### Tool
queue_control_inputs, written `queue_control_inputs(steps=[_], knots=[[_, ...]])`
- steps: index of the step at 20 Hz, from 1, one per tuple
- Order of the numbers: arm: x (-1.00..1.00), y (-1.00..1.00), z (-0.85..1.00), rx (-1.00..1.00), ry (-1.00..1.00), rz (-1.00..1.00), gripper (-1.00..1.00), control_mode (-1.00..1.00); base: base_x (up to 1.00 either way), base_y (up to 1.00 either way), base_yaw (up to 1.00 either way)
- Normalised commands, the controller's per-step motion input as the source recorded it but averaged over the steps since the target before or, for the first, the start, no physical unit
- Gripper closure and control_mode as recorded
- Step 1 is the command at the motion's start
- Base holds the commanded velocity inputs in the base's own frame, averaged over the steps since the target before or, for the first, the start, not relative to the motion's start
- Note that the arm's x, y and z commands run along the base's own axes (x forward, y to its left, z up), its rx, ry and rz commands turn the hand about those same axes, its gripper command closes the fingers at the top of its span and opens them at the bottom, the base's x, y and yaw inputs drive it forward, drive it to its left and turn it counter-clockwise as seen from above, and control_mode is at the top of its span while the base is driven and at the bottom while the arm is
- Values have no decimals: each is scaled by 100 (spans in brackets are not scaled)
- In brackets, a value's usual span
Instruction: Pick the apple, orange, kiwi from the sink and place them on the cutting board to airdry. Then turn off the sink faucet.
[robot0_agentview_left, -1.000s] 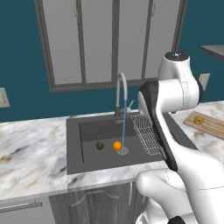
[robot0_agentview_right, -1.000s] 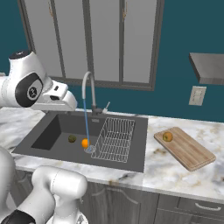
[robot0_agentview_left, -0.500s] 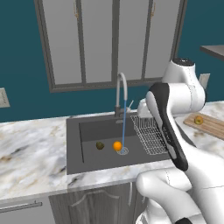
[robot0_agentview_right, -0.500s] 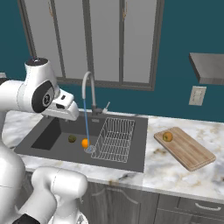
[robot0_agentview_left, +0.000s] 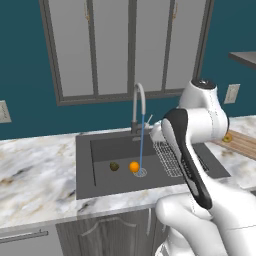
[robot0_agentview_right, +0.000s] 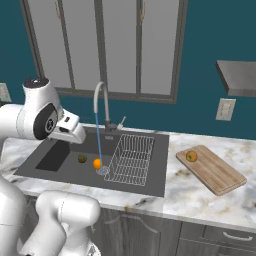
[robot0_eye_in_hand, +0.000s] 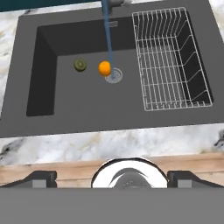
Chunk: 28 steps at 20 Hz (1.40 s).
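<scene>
In the sink (robot0_eye_in_hand: 52, 96) the dark kiwi (robot0_eye_in_hand: 79, 65) lies just left of the orange (robot0_eye_in_hand: 104, 68), which sits beside the drain under the running water. Both also show on the basin floor as the kiwi (robot0_agentview_right: 82, 158) and the orange (robot0_agentview_right: 97, 163). The apple (robot0_agentview_right: 191, 156) rests on the far left end of the cutting board (robot0_agentview_right: 215, 172). The faucet (robot0_agentview_right: 102, 105) arches over the basin and pours a blue stream. My gripper (robot0_eye_in_hand: 113, 180) hangs high above the sink's front edge, open, with nothing between its fingertips (robot0_eye_in_hand: 41, 178).
A wire dish rack (robot0_eye_in_hand: 173, 59) fills the right end of the basin. Marble counter (robot0_agentview_right: 190, 197) runs on both sides and along the front. Glass-front cabinets stand behind the faucet. My own white arm (robot0_agentview_left: 187, 150) blocks part of the cutting board (robot0_agentview_left: 244, 142) in the left base view.
The arm has swung and the hand has come down and forward over the middle of the sink's front edge. The fruits have not moved and water keeps running. The jaws have stayed open.
</scene>
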Motion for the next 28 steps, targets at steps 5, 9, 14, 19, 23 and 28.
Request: queue_control_inputs(steps=[5,9,14,19,23,28], knots=[[9,17,-27,0,-2,0,-100,-100,0,0,0],[20,16,-14,0,0,2,-100,-100,0,0,0],[29,9,-17,0,0,2,-100,-100,0,0,0],[26,0,-26,0,0,2,-100,-100,0,0,0],[24,2,-33,-2,0,1,-100,-100,0,0,0],[28,10,-32,-2,0,0,-100,-100,0,0,0]])
